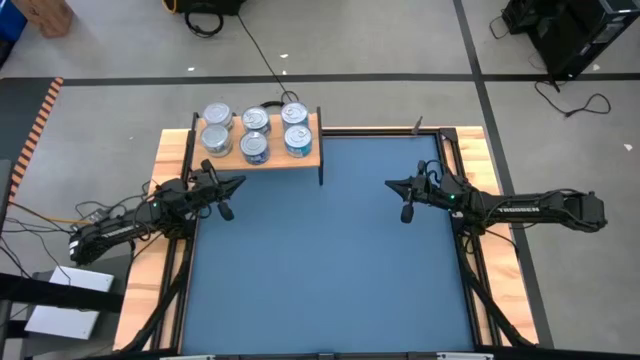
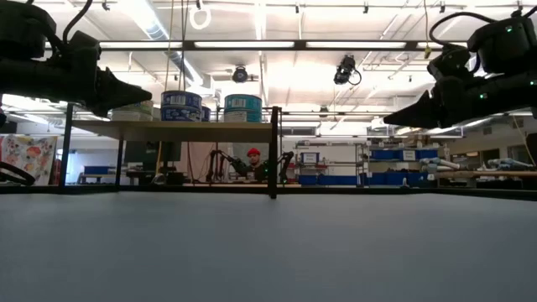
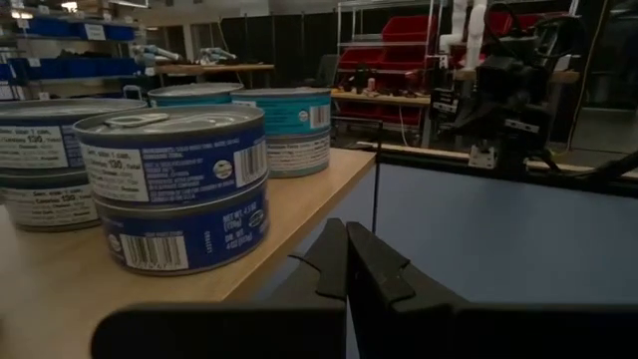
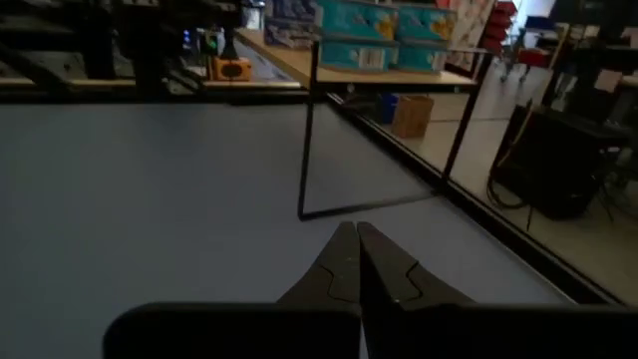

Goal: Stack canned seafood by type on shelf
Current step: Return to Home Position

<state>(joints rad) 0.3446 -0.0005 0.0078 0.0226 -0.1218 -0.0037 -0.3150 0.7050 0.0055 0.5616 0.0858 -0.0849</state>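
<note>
Left claw: closed, empty, above tabletop, just beside shelf.
Right claw: closed, empty, well apart from the shelf.
Canned seafood: stacked two high on shelf. Judged rigid, dense, slick-walled; grip across the sides, under the rim.

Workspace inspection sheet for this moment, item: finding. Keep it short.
Surface: blue tabletop, nothing seen on it.
Job's things: tins stacked on the shelf, six lids visible from above.
Clutter: nothing seen.
Grippers: left pincer shut, raised just in front of the shelf; right pincer shut, raised on the table's right side.
Cables: black floor cable behind the shelf; wire bundle beside the left arm.
Surroundings: storage racks beyond the table.
</note>
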